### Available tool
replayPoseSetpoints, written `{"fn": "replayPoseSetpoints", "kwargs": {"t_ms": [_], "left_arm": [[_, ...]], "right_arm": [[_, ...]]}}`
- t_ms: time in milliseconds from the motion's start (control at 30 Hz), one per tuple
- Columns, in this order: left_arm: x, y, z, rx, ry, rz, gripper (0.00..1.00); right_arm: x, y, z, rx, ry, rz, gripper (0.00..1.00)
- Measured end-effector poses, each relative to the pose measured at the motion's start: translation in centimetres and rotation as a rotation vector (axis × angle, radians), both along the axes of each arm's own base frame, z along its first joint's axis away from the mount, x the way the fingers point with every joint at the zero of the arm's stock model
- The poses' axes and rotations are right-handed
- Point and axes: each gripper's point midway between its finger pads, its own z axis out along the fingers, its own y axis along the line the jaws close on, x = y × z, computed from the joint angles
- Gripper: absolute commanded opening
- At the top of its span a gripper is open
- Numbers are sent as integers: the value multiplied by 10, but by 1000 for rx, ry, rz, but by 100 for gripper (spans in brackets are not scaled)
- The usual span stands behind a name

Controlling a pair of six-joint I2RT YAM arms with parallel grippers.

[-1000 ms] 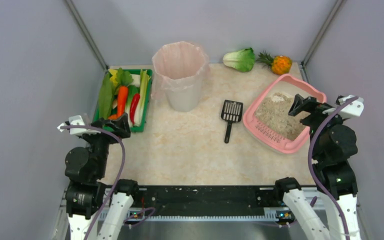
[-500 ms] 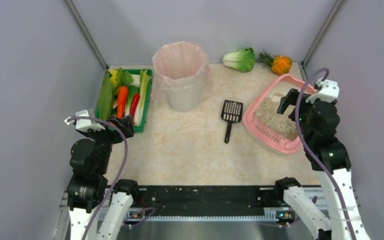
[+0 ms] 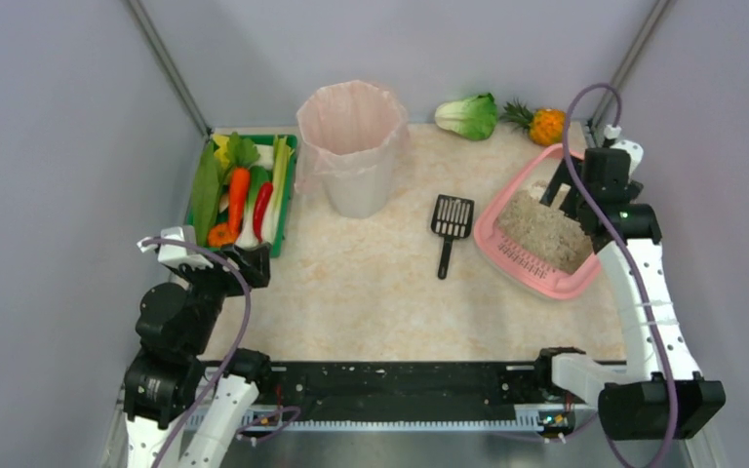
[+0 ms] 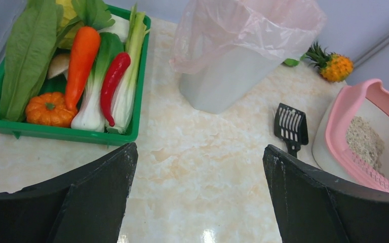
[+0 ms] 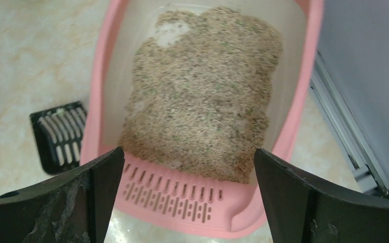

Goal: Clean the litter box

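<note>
Pink litter box (image 3: 522, 263), one scoop (image 3: 452, 218), one bin (image 3: 356, 190)

The top camera looks down from behind over the whole table (image 3: 371, 283). The left wrist camera faces far across it; the right one hangs close above the litter box (image 5: 182, 205). All three share the litter box and the scoop (image 3: 452, 216).

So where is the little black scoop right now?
In the top view, the black scoop lies right of centre, between the lined bin and the pink litter box, nearer the box.
</note>
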Motion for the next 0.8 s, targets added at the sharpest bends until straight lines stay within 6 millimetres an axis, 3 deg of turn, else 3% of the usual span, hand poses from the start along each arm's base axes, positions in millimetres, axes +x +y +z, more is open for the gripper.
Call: {"fn": "replayPoseSetpoints", "kwargs": {"t_ms": [133,233,567,800], "left_arm": [[-7,-5,-1,13,-12,-40,99],[-8,-8,-2,28,-16,-64,99],[0,-20,-13,45,37,-114,99],[19,-26,-19,59,86,-111,99]], "right_arm": [[-8,-37,-9,31,33,-140,99],[-11,-47,-12,72,37,-176,99],[25,4,-31,277,54,37,99],[78,26,-33,397,-59,120,99]]}}
